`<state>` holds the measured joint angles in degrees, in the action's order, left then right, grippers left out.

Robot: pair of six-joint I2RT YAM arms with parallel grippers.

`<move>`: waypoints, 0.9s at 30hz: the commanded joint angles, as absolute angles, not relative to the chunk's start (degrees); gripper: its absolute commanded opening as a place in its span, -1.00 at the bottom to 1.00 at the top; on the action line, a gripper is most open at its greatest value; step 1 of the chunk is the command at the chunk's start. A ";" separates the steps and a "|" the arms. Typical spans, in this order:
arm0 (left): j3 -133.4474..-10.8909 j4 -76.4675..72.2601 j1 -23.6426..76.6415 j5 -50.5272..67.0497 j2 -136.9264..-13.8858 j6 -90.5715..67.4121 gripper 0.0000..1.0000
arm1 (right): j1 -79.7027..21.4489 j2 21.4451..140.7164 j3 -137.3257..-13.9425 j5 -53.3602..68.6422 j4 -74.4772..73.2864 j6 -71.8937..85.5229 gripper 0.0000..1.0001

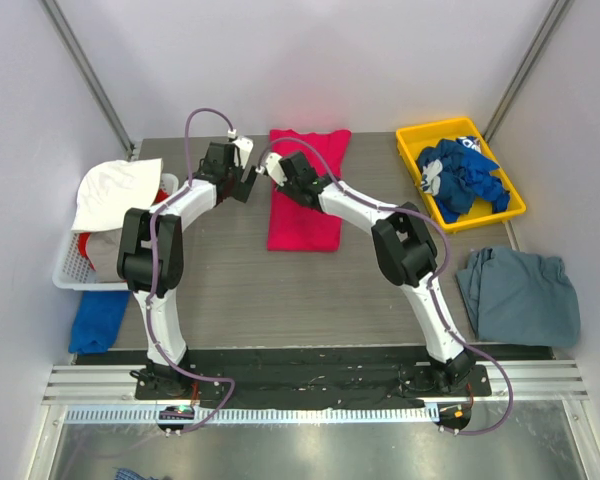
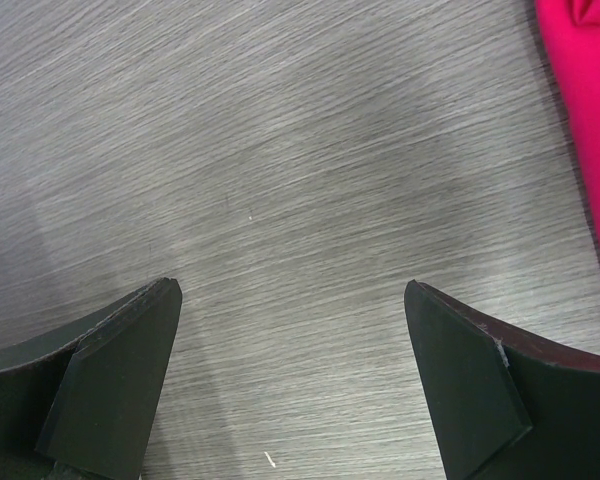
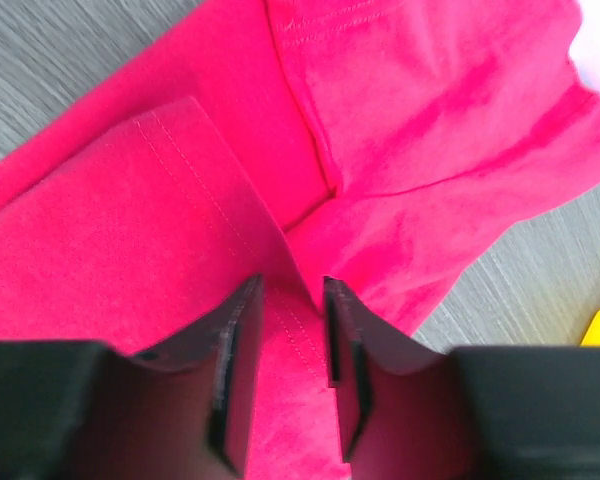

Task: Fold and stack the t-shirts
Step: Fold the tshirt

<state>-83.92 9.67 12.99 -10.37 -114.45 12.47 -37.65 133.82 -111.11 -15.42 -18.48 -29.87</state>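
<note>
Right fingers [image 3: 235, 370] at pink-red t-shirt [image 3: 430, 120], yellow tray [image 1: 430, 128] well apart.

Table [image 2: 280, 180]: grey wood-grain, matt, finely streaked. Pink shirt [image 3: 430, 120]: soft matt knit cloth, stitched hems. Left gripper [image 2: 290, 290] fingers [image 2: 110, 400]: matt black, plastic-looking, edges slightly scuffed. Tray [image 1: 410, 140]: smooth yellow plastic. Basket [image 1: 68, 272]: white plastic lattice.

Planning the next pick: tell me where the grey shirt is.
In the top view, the grey shirt lies folded on the right side, just below the yellow tray.
</note>
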 commanded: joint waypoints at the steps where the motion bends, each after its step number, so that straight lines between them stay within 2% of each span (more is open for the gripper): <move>1: -83.58 7.12 12.57 -9.67 -111.45 12.66 0.99 | -37.44 131.67 -111.11 -16.79 -17.40 -29.97 -0.19; 8: -82.79 7.29 12.66 -9.23 -110.30 12.04 0.99 | -37.53 123.76 -103.54 -16.70 -17.31 -28.39 0.03; 16: -80.95 7.65 12.66 -9.32 -107.84 12.48 0.99 | -40.07 113.74 -93.35 -17.05 -17.23 -26.54 0.14; 20: -80.33 7.82 12.66 -9.23 -106.53 12.39 1.00 | -41.92 109.87 -89.22 -17.23 -17.05 -25.84 0.31; 27: -79.80 9.14 12.66 -8.62 -104.68 13.27 0.99 | -45.87 105.47 -81.94 -16.25 -18.81 -24.52 0.32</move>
<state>-80.20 9.76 12.99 -9.76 -108.57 12.47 -43.68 108.47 -85.93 -16.08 -18.44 -25.67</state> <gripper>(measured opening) 0.996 0.663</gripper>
